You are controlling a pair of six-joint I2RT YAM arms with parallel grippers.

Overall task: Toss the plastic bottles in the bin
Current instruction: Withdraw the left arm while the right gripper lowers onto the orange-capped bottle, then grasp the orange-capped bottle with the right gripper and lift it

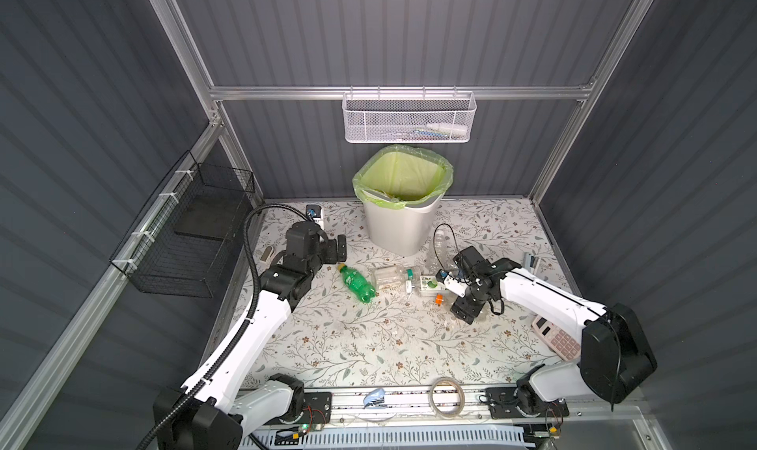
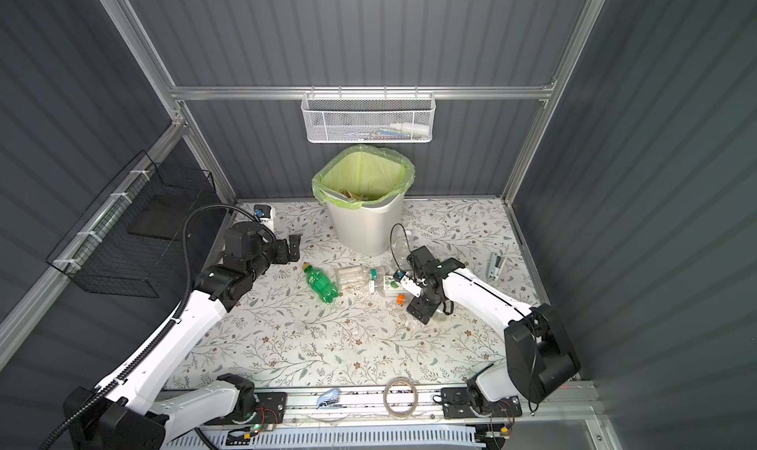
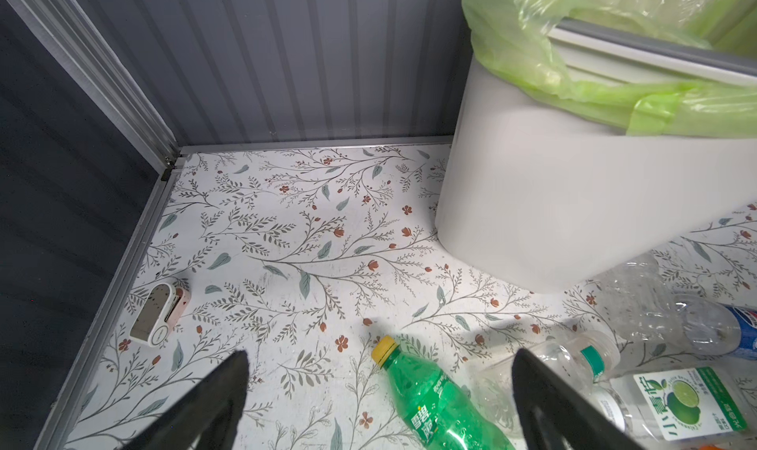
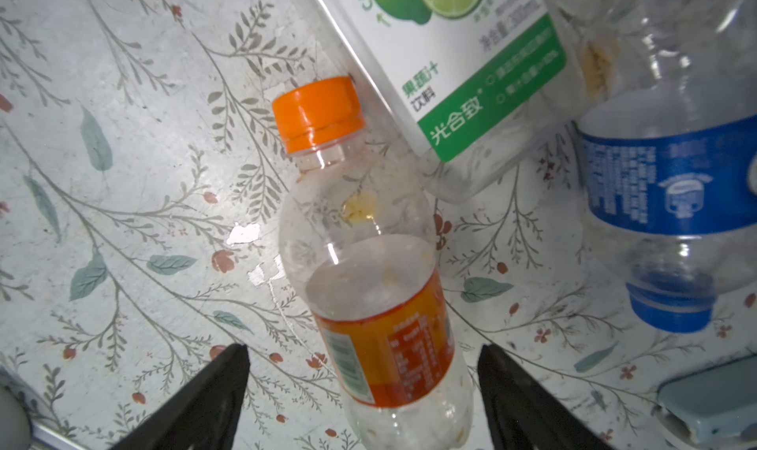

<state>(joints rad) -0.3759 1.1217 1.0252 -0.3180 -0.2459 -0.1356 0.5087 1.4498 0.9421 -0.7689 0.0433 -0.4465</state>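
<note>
The bin (image 1: 403, 227), white with a green liner, stands at the back of the table. Plastic bottles lie in front of it: a green one (image 1: 358, 284), a clear one with a teal cap (image 1: 393, 276), a lime-labelled one (image 1: 426, 284) and a clear one (image 1: 438, 243) by the bin. My left gripper (image 1: 340, 249) hangs open above the table, left of the green bottle (image 3: 430, 390). My right gripper (image 4: 363, 351) is open, its fingers on either side of an orange-capped bottle (image 4: 368, 288), apart from it. A blue-labelled bottle (image 4: 672, 190) lies beside it.
A white mesh basket (image 1: 409, 118) hangs on the back wall and a black wire basket (image 1: 184, 239) on the left wall. A calculator (image 1: 557, 337) lies at the right, a tape roll (image 1: 446, 396) and stapler (image 1: 375, 399) at the front, a small device (image 3: 157, 315) at the left edge.
</note>
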